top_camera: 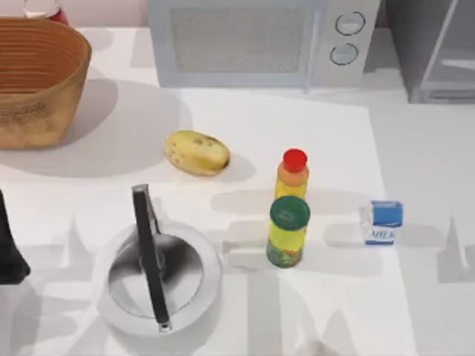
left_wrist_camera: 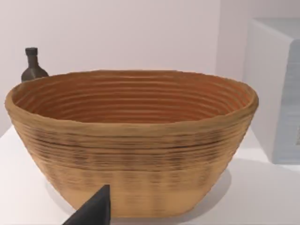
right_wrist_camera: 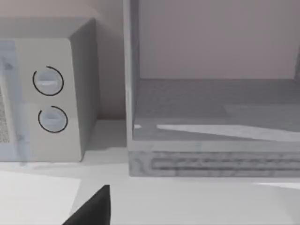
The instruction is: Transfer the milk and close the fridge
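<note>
The milk [top_camera: 383, 222], a small carton with a blue top and a white lower part, stands on the table at the right, just right of the two yellow bottles. The grey fridge [top_camera: 434, 52] is at the far right corner. In the right wrist view the fridge [right_wrist_camera: 211, 154] faces me with its front open and its bare inner floor showing. A dark tip of my right gripper [right_wrist_camera: 93, 208] pokes in at that view's edge, well short of the fridge. My left arm [top_camera: 11, 245] is parked at the table's left edge, and its gripper [left_wrist_camera: 93, 211] faces the basket.
A woven basket [top_camera: 37, 81] stands at the far left, with a dark bottle [left_wrist_camera: 33, 65] behind it. The white microwave [top_camera: 260, 41] sits at the back. A yellow fruit, a red-capped bottle [top_camera: 294, 174], a green-capped bottle [top_camera: 288, 231] and a grey kettle [top_camera: 157, 274] occupy the middle.
</note>
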`<action>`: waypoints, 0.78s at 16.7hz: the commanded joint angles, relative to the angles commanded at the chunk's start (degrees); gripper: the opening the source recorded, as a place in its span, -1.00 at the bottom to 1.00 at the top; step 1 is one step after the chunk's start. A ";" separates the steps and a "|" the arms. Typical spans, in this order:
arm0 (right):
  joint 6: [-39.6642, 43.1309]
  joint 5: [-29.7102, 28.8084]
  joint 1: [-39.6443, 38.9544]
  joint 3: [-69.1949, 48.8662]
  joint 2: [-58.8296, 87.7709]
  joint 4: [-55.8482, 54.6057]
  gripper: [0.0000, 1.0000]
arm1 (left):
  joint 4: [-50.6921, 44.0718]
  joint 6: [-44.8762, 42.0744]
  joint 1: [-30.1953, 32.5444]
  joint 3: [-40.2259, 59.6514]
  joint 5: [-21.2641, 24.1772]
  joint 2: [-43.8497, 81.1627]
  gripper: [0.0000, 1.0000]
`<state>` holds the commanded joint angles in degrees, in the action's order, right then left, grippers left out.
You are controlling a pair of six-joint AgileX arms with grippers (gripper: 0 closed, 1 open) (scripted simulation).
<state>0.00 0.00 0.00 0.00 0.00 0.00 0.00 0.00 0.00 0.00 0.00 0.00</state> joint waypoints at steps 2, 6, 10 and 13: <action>0.00 -0.11 -0.11 0.00 0.09 -0.08 1.00 | 0.00 0.00 0.00 0.00 0.00 0.00 1.00; -0.11 -5.98 -5.95 -0.15 4.95 -4.70 1.00 | 0.00 0.00 0.00 0.00 0.00 0.00 1.00; -0.36 -18.20 -18.12 -0.47 15.07 -14.31 1.00 | 0.00 0.00 0.00 0.00 0.00 0.00 1.00; -0.57 -29.15 -29.02 -0.75 24.13 -22.91 1.00 | 0.00 0.00 0.00 0.00 0.00 0.00 1.00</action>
<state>-0.57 -29.15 -29.02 -0.75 24.13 -22.91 0.00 0.00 0.00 0.00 0.00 0.00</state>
